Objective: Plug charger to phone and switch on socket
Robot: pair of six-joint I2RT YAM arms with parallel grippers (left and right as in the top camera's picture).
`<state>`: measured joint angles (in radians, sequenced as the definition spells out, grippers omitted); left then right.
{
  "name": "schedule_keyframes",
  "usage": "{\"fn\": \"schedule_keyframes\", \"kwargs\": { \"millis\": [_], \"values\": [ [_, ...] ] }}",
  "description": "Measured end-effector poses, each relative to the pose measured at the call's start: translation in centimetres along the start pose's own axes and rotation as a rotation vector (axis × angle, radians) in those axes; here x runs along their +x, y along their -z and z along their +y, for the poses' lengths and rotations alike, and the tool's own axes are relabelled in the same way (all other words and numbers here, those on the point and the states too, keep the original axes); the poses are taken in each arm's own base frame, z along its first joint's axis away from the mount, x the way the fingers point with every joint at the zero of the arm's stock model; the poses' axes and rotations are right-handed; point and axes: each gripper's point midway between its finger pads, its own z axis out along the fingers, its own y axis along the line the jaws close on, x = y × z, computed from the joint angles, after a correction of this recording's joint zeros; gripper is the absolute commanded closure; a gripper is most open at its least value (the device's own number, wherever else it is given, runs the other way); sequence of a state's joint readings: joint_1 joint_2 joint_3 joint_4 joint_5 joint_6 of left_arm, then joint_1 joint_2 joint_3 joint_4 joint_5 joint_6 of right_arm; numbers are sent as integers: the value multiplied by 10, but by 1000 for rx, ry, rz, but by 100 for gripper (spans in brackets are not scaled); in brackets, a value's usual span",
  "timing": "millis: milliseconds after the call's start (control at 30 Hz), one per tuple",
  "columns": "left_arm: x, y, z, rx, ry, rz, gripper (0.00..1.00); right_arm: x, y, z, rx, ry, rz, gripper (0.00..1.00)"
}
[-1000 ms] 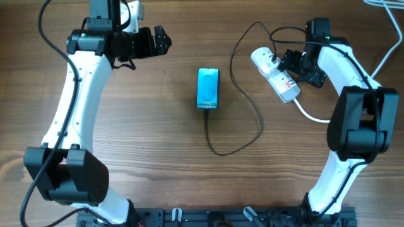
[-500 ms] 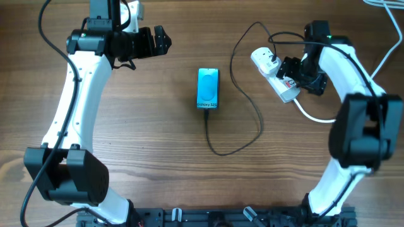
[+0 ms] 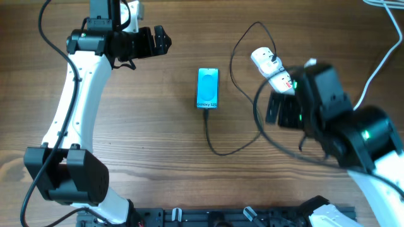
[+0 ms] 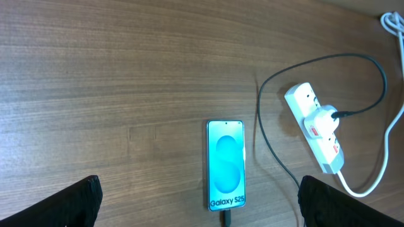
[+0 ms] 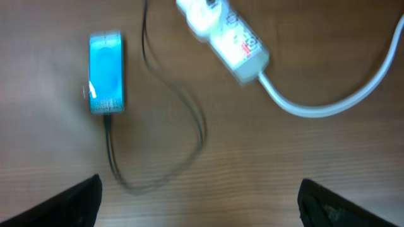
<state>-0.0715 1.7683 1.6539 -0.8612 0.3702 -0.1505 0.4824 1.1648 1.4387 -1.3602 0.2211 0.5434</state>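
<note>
The phone (image 3: 207, 88), cyan screen lit, lies flat mid-table; it also shows in the left wrist view (image 4: 225, 165) and the right wrist view (image 5: 105, 74). The charger's thin black cable (image 3: 259, 123) runs from the phone's near short edge, where its connector tip (image 4: 225, 218) sits, in a loop to a plug on the socket (image 3: 270, 65). The socket also shows in both wrist views (image 4: 314, 125) (image 5: 225, 34). My left gripper (image 3: 158, 41) is open and empty at the far left. My right gripper (image 3: 278, 110) is open and empty, raised above the table near the socket.
The socket's thick white cord (image 5: 328, 104) curves off to the right and toward the far right corner (image 3: 379, 57). My raised right arm (image 3: 353, 135) hides the socket's near end and part of the table in the overhead view.
My right arm has pulled back from the socket and risen towards the overhead camera, blurred with motion. The left arm, phone and cable have not moved.
</note>
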Motion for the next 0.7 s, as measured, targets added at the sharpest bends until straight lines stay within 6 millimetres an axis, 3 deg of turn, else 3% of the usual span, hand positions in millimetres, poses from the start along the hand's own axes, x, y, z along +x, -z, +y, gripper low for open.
{"fn": "schedule_keyframes", "kwargs": {
  "millis": [100,433,567,700],
  "values": [
    [0,0,0,0,0,-1,0,14,10,-2,-19,7,20,0],
    [0,0,0,1,0,-1,0,15,2,1,-7,19,48,0],
    [0,0,0,0,0,-1,0,3,-6,6,-31,50,-11,0],
    [0,0,0,0,0,0,0,-18,-18,-9,-79,34,-184,1]
  ]
}}
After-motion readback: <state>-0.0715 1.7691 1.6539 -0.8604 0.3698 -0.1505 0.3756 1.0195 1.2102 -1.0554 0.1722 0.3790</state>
